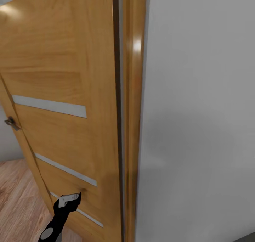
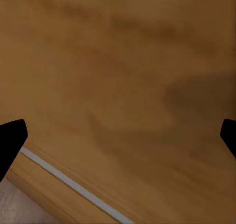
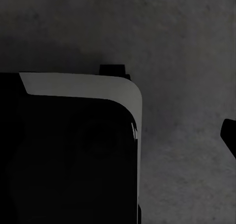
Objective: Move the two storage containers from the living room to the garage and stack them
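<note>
- The robot stands very close to a wooden door (image 1: 67,93) and, as I judge, it is travelling between the rooms; no storage container is visible in these pictures, so I cannot say where the two bins are.
- The left gripper (image 1: 71,199) is raised just in front of the lower part of the door. In the left wrist view its two black fingertips (image 2: 11,140) stand at the far edges of the picture, wide apart, with nothing between them.
- Of the right gripper I see one dark fingertip (image 3: 229,135) over a dark grey rough floor (image 3: 187,47), beside a black body with a pale rounded edge (image 3: 83,86). I cannot tell if this gripper is open or closed.
- The door is honey-coloured wood with smooth grain, thin pale horizontal strips (image 1: 49,106) and a metal handle (image 1: 11,123). To the right of the door are its glossy frame (image 1: 134,93) and a plain grey wall (image 1: 198,111).
- Left of the door, light wood planks (image 1: 17,199) cover the ground.
- The next move probably calls for getting past this door without hitting its edge.
</note>
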Robot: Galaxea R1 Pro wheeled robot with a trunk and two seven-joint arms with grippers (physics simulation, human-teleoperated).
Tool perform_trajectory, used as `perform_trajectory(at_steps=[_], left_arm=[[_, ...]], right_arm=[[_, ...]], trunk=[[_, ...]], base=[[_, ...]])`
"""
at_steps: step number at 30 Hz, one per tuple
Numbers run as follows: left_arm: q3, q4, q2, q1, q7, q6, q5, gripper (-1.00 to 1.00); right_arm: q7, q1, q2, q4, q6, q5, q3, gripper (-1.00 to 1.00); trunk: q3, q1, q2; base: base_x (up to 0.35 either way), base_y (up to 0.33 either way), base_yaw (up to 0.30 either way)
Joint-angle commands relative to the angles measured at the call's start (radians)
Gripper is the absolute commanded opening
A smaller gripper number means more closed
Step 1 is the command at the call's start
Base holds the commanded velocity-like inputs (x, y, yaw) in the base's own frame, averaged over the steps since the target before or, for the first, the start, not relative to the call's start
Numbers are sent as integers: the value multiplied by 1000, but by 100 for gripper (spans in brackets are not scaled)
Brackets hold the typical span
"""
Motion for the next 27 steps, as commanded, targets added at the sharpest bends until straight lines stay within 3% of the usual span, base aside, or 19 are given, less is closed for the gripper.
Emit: perform_trajectory(at_steps=[1,27], left_arm=[[-36,0,-1,-1,-9,-3,3,100],[-36,0,11,-1,-9,-3,4,100]], right_arm=[[3,0,0,-1,3,0,0,100],[3,0,0,-2,3,0,0,100]], trunk=[[-1,0,0],[-1,0,0]], base=[[77,0,-11],[14,0,-1]])
